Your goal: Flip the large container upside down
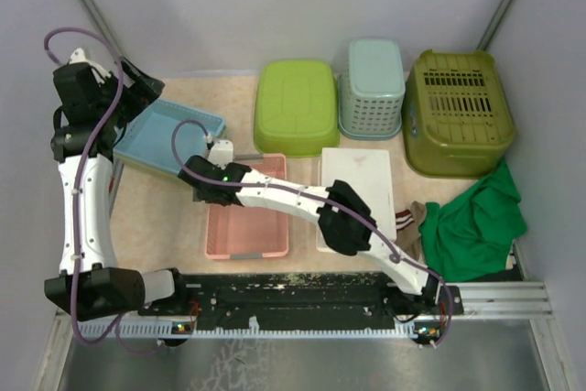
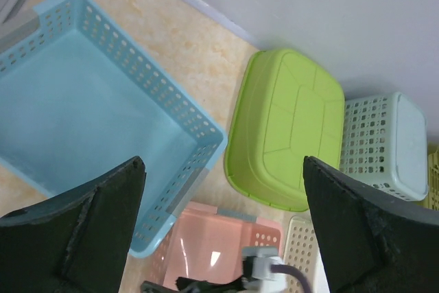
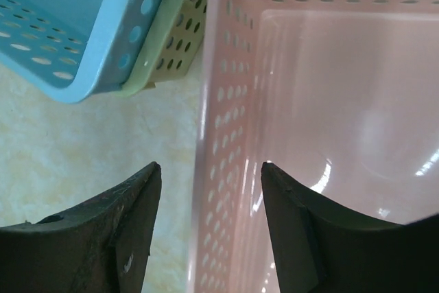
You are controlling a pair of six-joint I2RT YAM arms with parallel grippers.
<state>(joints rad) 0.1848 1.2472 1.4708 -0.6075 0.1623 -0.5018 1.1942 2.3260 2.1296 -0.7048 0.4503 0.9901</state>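
Observation:
The large pink container (image 1: 247, 235) stands open side up in the middle of the table, seen from close in the right wrist view (image 3: 343, 101). My right gripper (image 1: 206, 191) hangs over its left wall. In the right wrist view this gripper (image 3: 209, 167) is open, one finger outside the perforated wall (image 3: 226, 135) and one inside, with a gap on each side. My left gripper (image 1: 137, 89) is raised at the back left, wide open (image 2: 223, 162) and holding nothing, above the blue basket (image 2: 82, 101).
The blue basket (image 1: 169, 135) lies tilted, open side up, stacked on a pale yellow-green basket (image 3: 171, 39) beside the pink one. Upside down stand a lime tub (image 1: 295, 105), a mint basket (image 1: 372, 89), an olive basket (image 1: 458, 112) and a white tray (image 1: 357, 190). A green cloth (image 1: 476, 226) lies right.

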